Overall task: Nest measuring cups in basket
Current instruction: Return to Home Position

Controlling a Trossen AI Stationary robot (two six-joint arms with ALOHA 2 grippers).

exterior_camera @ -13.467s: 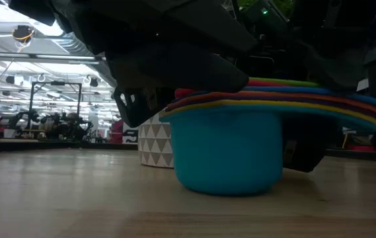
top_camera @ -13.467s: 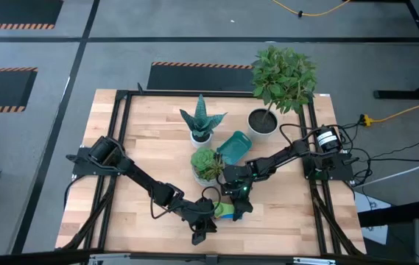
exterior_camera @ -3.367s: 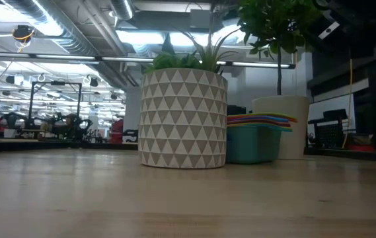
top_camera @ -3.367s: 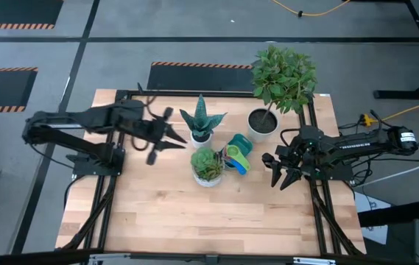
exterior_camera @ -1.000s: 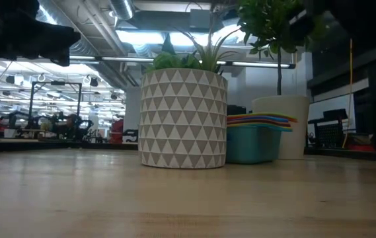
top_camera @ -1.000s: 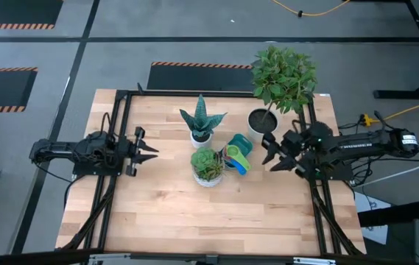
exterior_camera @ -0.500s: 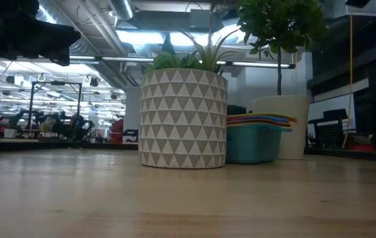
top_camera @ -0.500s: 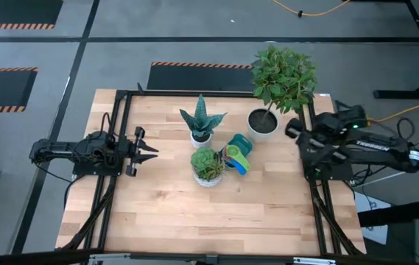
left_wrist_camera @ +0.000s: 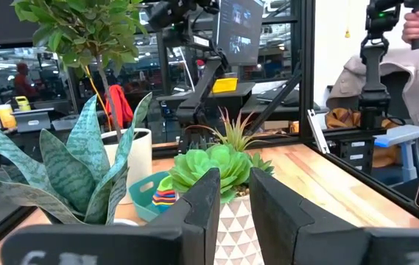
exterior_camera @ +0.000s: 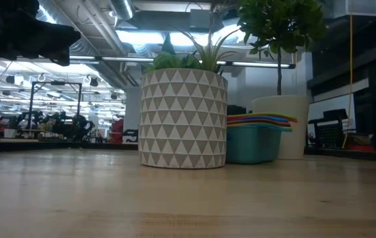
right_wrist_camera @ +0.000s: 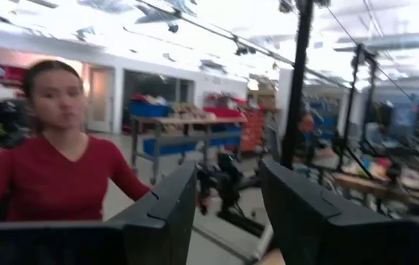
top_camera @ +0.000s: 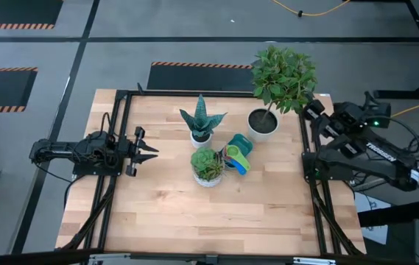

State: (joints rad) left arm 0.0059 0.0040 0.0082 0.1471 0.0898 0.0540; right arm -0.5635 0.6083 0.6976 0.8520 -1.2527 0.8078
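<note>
Tabletop point(top_camera: 194, 217) from above and from its own level. The teal basket point(top_camera: 241, 143) stands a little beyond the middle, toward the far edge. The measuring cups point(top_camera: 233, 157) sit stacked inside it, and in the low view their coloured rims point(exterior_camera: 260, 119) rise just above the basket wall point(exterior_camera: 248, 147).

Three plants crowd round the basket:
- The patterned pot point(top_camera: 207, 166) is just beside it on the left.
- The snake plant point(top_camera: 202, 120) is farther back.
- The white pot point(top_camera: 262, 122) is near the far right corner.

The near half of the tabletop is bare wood out to its framed edges, as are the strips along both sides.

The left end effector point(top_camera: 147, 151) hangs at the left edge rail, pointing inward and well apart from the plants. Its wrist view shows the fingers point(left_wrist_camera: 203, 206) apart with nothing between them.

The right end effector point(top_camera: 311, 108) is by the far right corner, at the rail. Its fingers are hard to read from above. In its wrist view they stand apart point(right_wrist_camera: 171, 210), facing the room, where a person point(right_wrist_camera: 54, 177) in a red top shows.
</note>
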